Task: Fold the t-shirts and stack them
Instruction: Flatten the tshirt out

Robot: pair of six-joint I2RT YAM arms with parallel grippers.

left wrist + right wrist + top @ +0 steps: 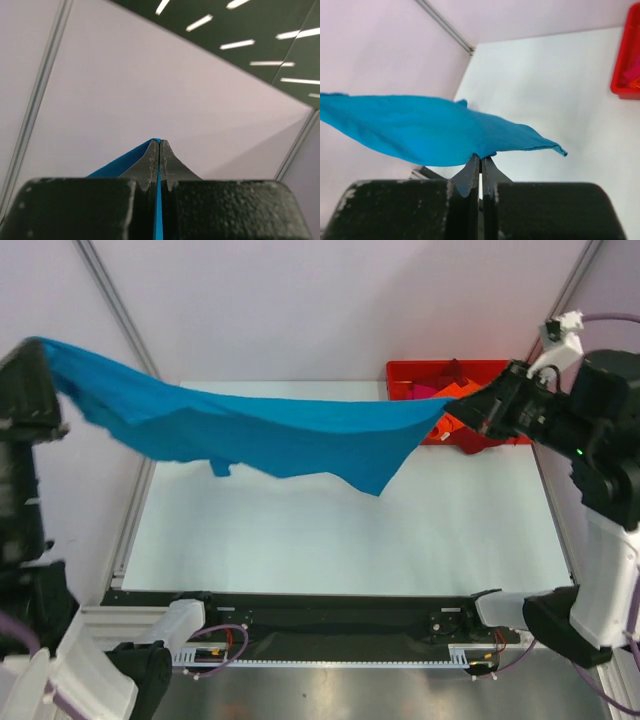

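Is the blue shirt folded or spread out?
Spread: the shirt hangs stretched between the left hand and the right hand.

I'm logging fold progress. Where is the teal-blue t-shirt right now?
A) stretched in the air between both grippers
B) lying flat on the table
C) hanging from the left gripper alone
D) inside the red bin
A: the teal-blue t-shirt spans above the table, with the left gripper and the right gripper each shut on an edge of it.

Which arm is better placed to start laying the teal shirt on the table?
Probably right: the right claw, shut on the teal shirt, hangs over the table by the red bin; the left claw holds its end seemingly beyond the table's edge.
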